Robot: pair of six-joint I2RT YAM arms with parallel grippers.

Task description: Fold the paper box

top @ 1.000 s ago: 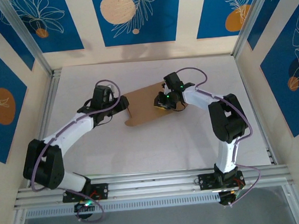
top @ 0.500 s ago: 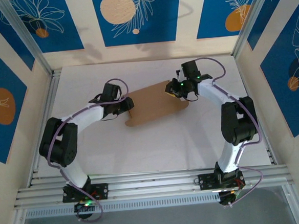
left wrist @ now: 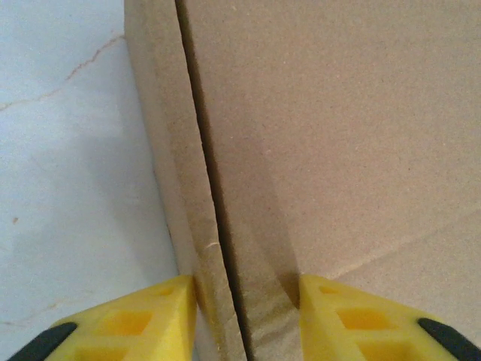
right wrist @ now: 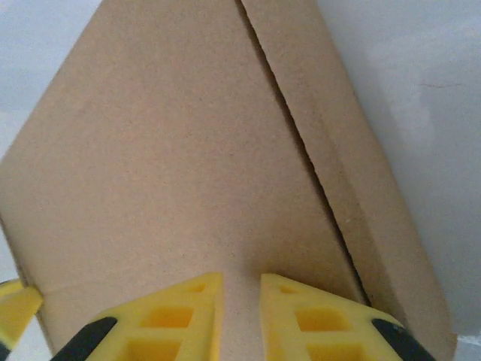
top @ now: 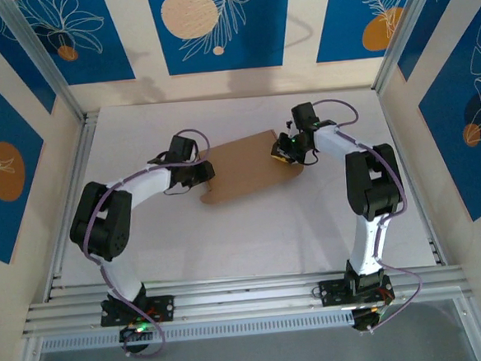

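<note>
- the paper box [top: 244, 165] is lying flat on the white worktop [top: 253, 237].
- the left end effector [top: 205, 171] is straddling its left edge, fingers apart.
- the right end effector [top: 283, 151] is sitting over its right edge, fingers nearly together.

Robotics laboratory test cell. A white tabletop [top: 252, 229] is enclosed by walls of blue panels printed with white leaves and orange circles [top: 213, 25], framed by upright aluminium posts [top: 38, 58]; a slotted aluminium rail [top: 249, 300] along the near edge carries two arm bases.
</note>
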